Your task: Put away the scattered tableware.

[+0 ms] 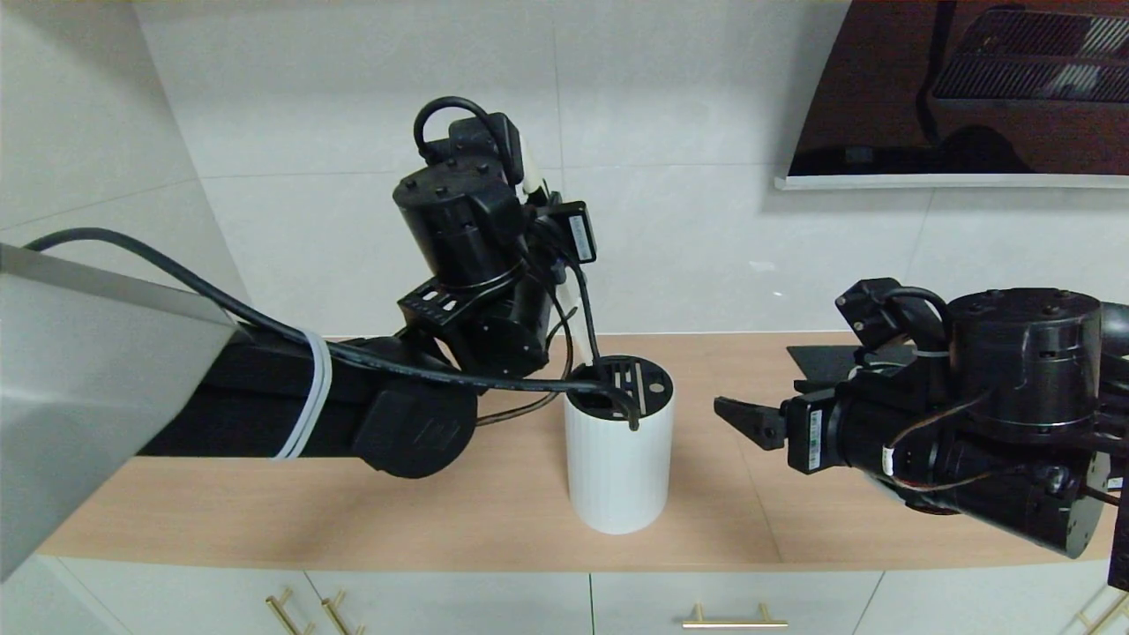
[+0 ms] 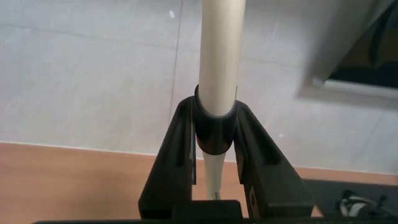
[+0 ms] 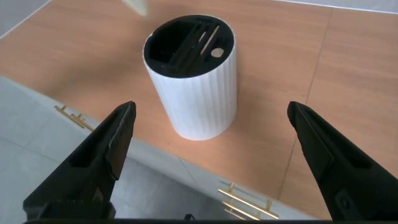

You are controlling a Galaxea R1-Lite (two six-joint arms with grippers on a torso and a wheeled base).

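Wood counter (image 1: 441, 520). White tile wall (image 1: 688, 176) behind it. White cabinets (image 1: 661, 604), brass handles (image 1: 734, 622) beneath. Dark hood (image 1: 961, 88) above right end.

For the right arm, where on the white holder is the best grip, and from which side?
Probably grip the white holder around its ribbed side wall, about mid-height, coming in level from the robot's right. It stands upright as a plain cylinder, and the open right gripper faces that side.

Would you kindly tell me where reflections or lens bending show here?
Head view: the glossy dark range hood shows reflections; the light wooden countertop bows along its front edge. Right wrist view: the white ribbed cylindrical holder shows no glare.
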